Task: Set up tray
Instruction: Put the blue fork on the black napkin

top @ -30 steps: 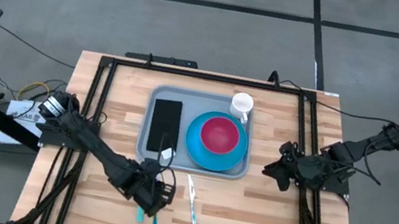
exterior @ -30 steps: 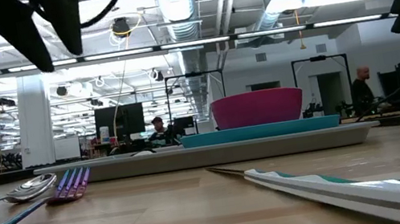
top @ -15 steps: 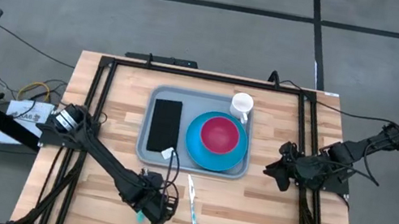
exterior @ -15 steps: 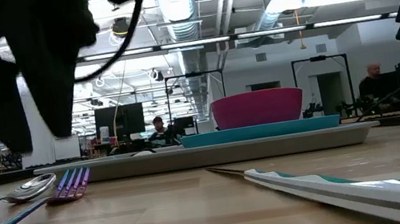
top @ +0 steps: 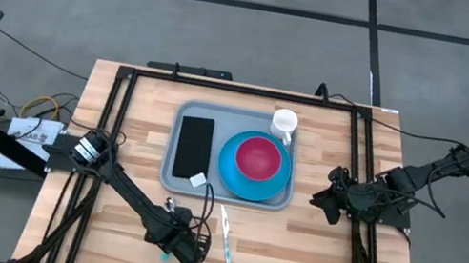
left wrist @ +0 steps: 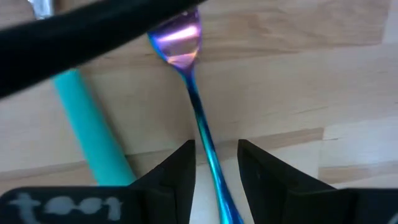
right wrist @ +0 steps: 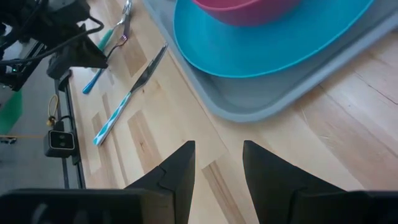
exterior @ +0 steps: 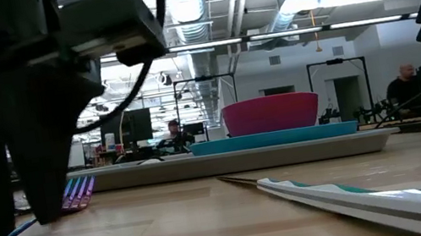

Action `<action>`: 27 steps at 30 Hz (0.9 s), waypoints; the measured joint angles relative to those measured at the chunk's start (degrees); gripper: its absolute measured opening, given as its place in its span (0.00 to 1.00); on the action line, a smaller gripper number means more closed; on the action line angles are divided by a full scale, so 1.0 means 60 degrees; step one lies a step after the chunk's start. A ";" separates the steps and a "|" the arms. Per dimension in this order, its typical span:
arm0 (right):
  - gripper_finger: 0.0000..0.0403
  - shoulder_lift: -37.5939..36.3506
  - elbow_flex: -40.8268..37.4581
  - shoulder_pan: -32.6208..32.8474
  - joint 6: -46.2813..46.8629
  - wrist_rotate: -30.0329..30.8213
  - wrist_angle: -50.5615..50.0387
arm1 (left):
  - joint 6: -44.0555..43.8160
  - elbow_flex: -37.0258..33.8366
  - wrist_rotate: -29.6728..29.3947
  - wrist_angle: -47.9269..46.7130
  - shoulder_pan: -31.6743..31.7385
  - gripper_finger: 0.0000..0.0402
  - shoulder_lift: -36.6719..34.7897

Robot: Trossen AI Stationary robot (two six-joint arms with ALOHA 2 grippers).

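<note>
We judge the setting about half done: the tray (top: 176,177), mid-table, already carries a black napkin (top: 193,146), a blue plate (top: 231,178) with a pink bowl (top: 258,157), and a white cup (top: 284,122), while the knife (top: 226,240) and other cutlery lie off it near the front edge. Our left gripper (left wrist: 214,163) straddles a blue-handled utensil (left wrist: 200,118), jaws narrowly apart and not yet closed. Our right gripper (right wrist: 217,163) waits right of the tray, jaws parted and empty. The wooden table (top: 319,253) sits in an open workshop with exposed ceiling ducts.

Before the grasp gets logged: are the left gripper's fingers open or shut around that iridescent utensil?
Open. In the left wrist view the left gripper has a finger on each side of the utensil's handle, with gaps showing.
</note>
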 joint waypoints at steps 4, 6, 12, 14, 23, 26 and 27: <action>0.31 0.0000 0.0000 0.0000 -0.0003 0.0001 0.0011 | 0.0049 0.0008 0.0018 0.0076 0.0025 0.27 0.0055; 0.31 -0.0004 0.0000 0.0000 -0.0066 0.0001 0.0008 | 0.0049 -0.0009 -0.0093 0.0075 0.0025 0.27 0.0055; 0.31 -0.0004 0.0000 0.0000 -0.0226 0.0001 0.0015 | 0.0049 -0.0010 -0.0092 0.0025 0.0043 0.26 0.0055; 0.31 0.0000 0.0000 0.0000 -0.0229 0.0001 0.0008 | 0.0049 -0.0010 -0.0138 0.0013 0.0043 0.24 0.0055; 0.31 -0.0004 0.0000 0.0000 -0.0248 0.0006 -0.0014 | 0.0203 -0.0021 -0.0235 -0.0066 0.0032 0.02 0.0055; 0.31 -0.0004 0.0000 0.0000 -0.0248 0.0035 -0.0045 | 0.0250 -0.0021 -0.0279 -0.0044 0.0036 0.02 0.0055; 0.31 -0.0004 0.0000 0.0000 -0.0248 0.0036 -0.0044 | 0.0314 -0.0021 -0.0299 -0.0041 0.0036 0.02 0.0055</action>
